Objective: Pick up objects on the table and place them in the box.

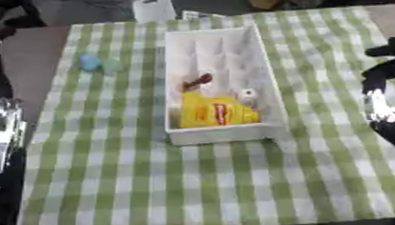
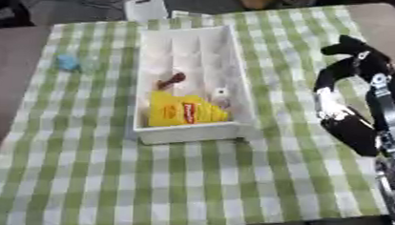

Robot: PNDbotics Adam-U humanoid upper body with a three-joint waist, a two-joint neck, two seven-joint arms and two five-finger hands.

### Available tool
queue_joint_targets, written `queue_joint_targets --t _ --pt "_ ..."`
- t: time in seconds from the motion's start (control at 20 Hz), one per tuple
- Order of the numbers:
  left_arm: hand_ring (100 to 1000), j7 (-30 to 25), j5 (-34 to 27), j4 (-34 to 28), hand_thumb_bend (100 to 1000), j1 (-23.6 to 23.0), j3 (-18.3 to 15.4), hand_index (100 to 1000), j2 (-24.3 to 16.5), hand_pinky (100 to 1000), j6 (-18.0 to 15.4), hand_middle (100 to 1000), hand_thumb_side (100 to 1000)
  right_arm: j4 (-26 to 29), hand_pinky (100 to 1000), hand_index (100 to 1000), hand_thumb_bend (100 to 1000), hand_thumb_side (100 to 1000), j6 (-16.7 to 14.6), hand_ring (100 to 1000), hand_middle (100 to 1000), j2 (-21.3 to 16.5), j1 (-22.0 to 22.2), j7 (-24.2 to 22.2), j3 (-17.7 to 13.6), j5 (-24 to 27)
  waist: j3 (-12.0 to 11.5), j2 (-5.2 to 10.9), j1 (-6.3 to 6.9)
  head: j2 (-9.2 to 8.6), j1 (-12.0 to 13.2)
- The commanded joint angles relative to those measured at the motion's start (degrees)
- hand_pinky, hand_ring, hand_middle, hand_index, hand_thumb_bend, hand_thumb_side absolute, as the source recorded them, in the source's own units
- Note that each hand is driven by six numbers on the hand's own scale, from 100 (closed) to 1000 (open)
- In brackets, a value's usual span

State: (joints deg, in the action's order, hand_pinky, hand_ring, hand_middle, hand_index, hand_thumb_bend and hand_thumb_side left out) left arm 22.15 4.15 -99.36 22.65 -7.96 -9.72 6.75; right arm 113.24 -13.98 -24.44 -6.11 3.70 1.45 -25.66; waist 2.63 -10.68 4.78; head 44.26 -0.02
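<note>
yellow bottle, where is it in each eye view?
Left eye view: yellow bottle lies in the near end of the white box, just right of picture centre.
Right eye view: same bottle, near end of the box, just left of centre.
Shared landmark: the small blue thing on the checked cloth, left of the box.

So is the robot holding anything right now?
Nothing is held. The right hand hangs curled beside the box; the blue thing lies untouched on the cloth.
</note>
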Motion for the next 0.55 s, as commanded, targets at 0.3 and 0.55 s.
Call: queue_joint_targets --t 0.3,0.55 --pt "804 -4.24 -2.13 -1.36 262 -0.04 -0.3 849 -1.47 721 -4.8 808 1000 1.36 566 941 100 539 -0.1 605 725 -0.46 -0.69 0.11 -0.12 -0.25 -0.36 -0.3 -1.01 -0.14 -0.03" --pt "795 -4.29 -2.58 -0.92 221 -0.33 -0.43 844 -1.38 714 -5.22 799 1000 1.36 566 941 100 536 -0.07 606 725 -0.61 -0.55 0.19 -0.2 -0.22 -0.17 -0.09 -1.0 -0.14 -0.09"
